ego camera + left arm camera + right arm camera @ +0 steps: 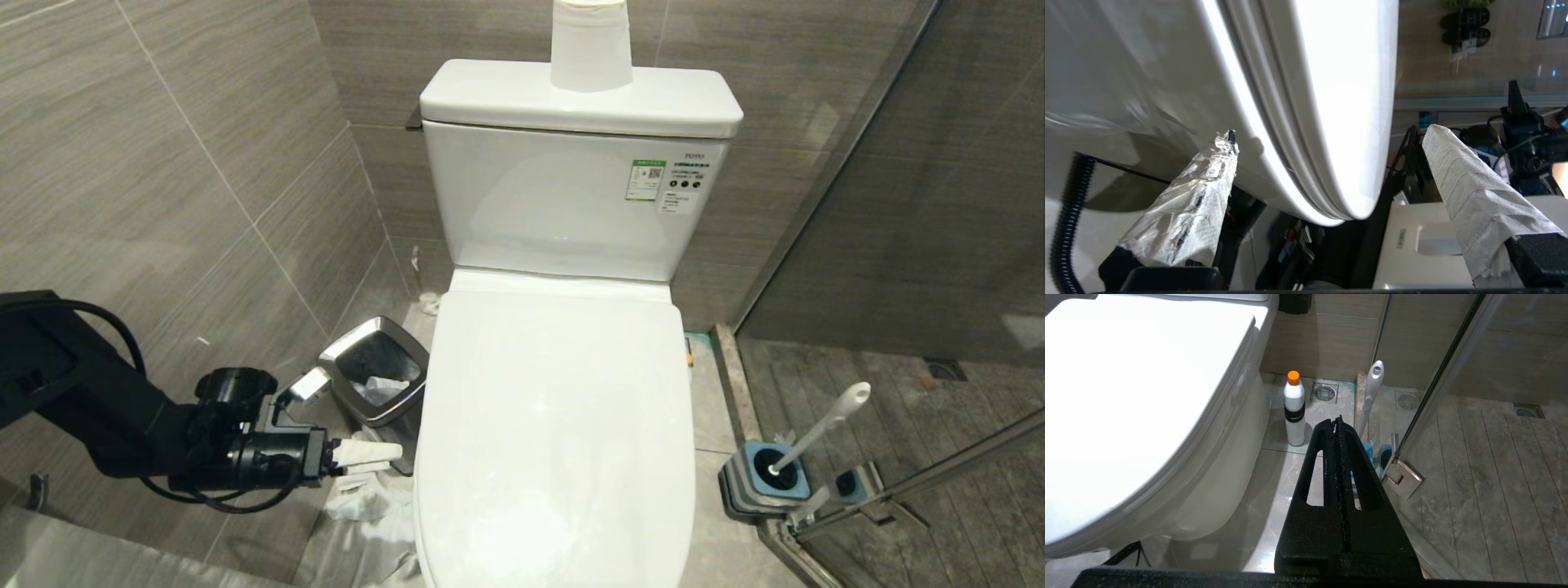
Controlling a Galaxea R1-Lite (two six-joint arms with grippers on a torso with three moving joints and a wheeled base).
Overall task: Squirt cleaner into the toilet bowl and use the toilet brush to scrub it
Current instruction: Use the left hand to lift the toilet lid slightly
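Observation:
The toilet bowl's white lid (555, 425) is down, so the inside of the bowl and any cleaner in it are hidden. The bowl's outer wall (1216, 477) shows in the right wrist view. My left gripper (390, 459) is low at the lid's left side. It is open, and its paper-wrapped fingers (1470, 192) stand wide apart, with the lid's rounded edge (1339, 102) just beyond them. The toilet brush (820, 429) stands in its blue-and-grey holder (763, 482) on the floor to the right. My right gripper (1336, 424) is shut on nothing, low beside the toilet.
A square steel bin (375, 367) stands just behind the left gripper, and crumpled tissue (359, 498) lies on the floor below it. A white bottle with an orange cap (1294, 410) stands by the toilet's right side. The glass shower door (898, 204) closes off the right. A paper roll (589, 45) sits on the tank.

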